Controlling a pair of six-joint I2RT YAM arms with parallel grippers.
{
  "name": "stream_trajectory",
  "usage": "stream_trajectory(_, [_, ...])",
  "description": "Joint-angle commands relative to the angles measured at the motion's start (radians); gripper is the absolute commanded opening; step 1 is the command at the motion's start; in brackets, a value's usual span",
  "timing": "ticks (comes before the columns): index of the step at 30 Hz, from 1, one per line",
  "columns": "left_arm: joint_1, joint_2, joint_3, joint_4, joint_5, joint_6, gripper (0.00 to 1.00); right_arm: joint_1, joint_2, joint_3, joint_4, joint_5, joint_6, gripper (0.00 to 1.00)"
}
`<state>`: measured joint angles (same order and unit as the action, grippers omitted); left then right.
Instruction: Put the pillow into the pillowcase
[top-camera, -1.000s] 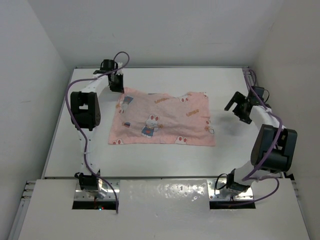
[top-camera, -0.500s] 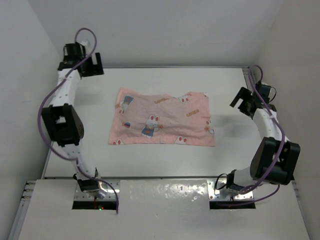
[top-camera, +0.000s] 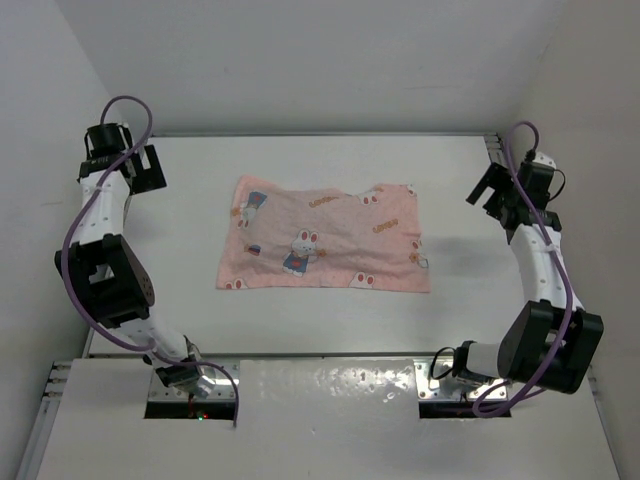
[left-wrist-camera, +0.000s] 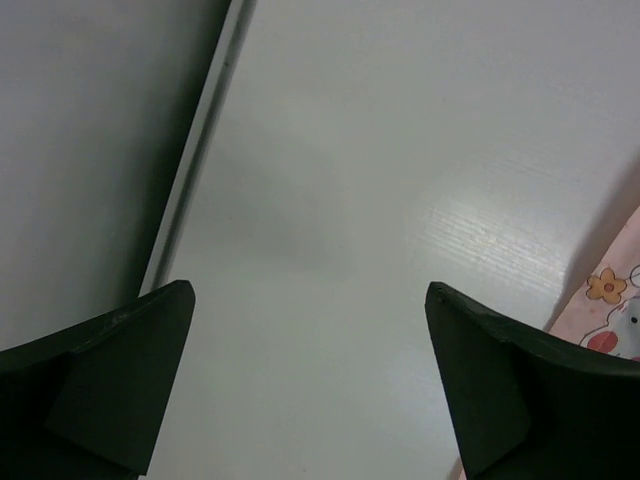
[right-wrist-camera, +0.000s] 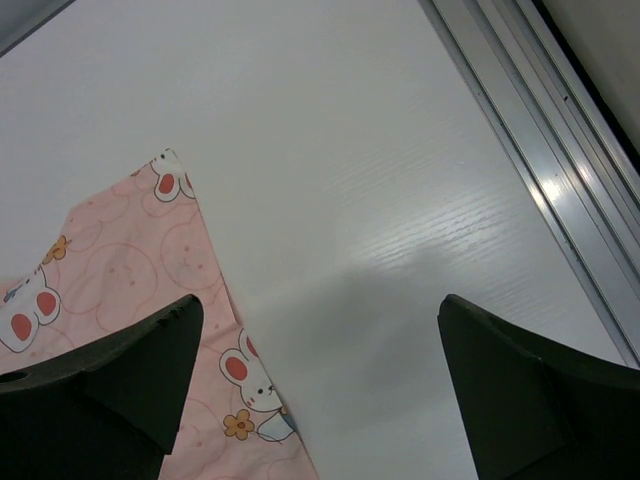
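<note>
Soft light-pink bunny-print fabric pillowcase (top-camera: 325, 238) lies flat mid-counter (top-camera: 300, 320), no brown patterned pillow visible, presumably inside, so insertion looks done; left jaws and right jaws spread, empty, by opposite side edges.

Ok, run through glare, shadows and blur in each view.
Top external: speckled glare on the glossy near panel; the pillowcase evenly lit, sharp. Left wrist: its own dark fingers look soft-edged, with a faint shadow on the table. Right wrist: bright sheen beside the metal rail, soft shadow mid-frame.
</note>
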<state>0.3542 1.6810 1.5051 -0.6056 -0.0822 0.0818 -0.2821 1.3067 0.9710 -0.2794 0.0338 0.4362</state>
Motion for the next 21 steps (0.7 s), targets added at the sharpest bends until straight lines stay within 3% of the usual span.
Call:
stream_trajectory(1, [0.012, -0.076, 0.003, 0.010, 0.027, 0.013, 1.00, -0.005, -0.026, 0.020, 0.034, 0.005, -0.019, 0.99])
stream_trajectory(21, [0.022, -0.110, -0.046, 0.004, 0.105, 0.001, 1.00, -0.005, -0.067, -0.046, 0.075, -0.031, -0.034, 0.99])
